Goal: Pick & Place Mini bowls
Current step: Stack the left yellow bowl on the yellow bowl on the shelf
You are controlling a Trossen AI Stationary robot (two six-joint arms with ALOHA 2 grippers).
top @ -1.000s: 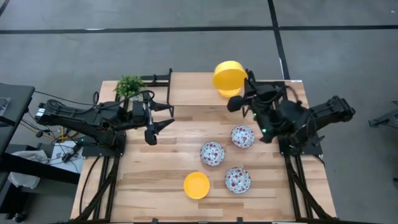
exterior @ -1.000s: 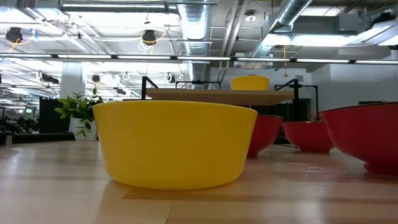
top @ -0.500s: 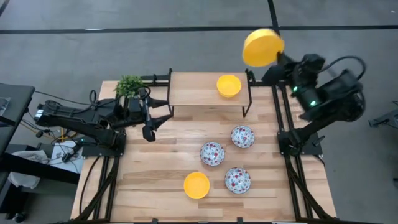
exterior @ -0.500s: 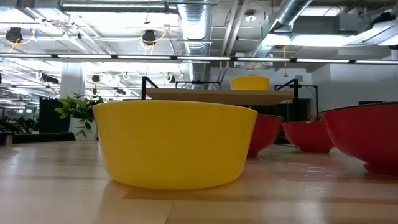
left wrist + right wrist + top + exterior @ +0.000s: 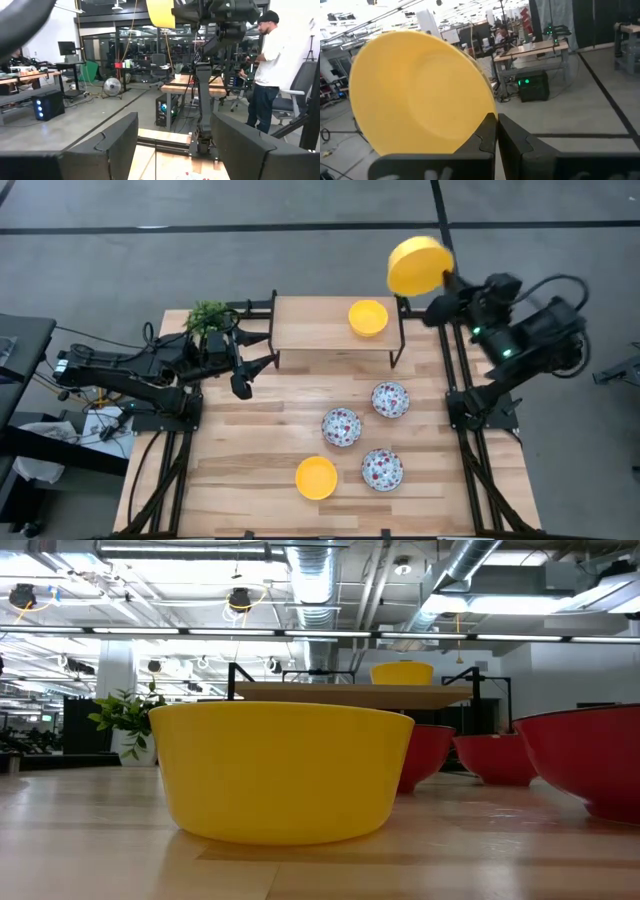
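My right gripper [image 5: 441, 281] is raised high beyond the table's far right corner, shut on a plain yellow mini bowl [image 5: 419, 265]. That bowl fills about the left half of the right wrist view [image 5: 420, 95]. A second yellow bowl [image 5: 368, 317] sits on the raised wooden shelf [image 5: 310, 325], also seen in the low view [image 5: 402, 672]. A third yellow bowl [image 5: 316, 478] rests on its base near the table's near edge. Three floral bowls [image 5: 390, 398] [image 5: 341, 426] [image 5: 382, 468] stand on the table's right half. My left gripper [image 5: 245, 375] hangs open left of the shelf, touching nothing. My right gripper pinches the yellow bowl's rim [image 5: 489, 114] between its two fingers [image 5: 482, 137]. The bowl is lifted clear of everything and stands on edge, its hollow facing the wrist camera. It sticks out from the fingertips toward the table's left.
A small green potted plant [image 5: 208, 317] stands at the far left corner beside the shelf. The shelf's black frame [image 5: 398, 340] rises at the far edge. Bare wood [image 5: 250, 450] spreads over the table's left half. A person [image 5: 267, 75] stands in the room beyond the table.
My right arm has swung up and toward the far right, carrying the yellow bowl from just over the shelf's right end to high above the far right corner. That uncovered the bowl sitting on the shelf. Over the last half second it has barely moved.
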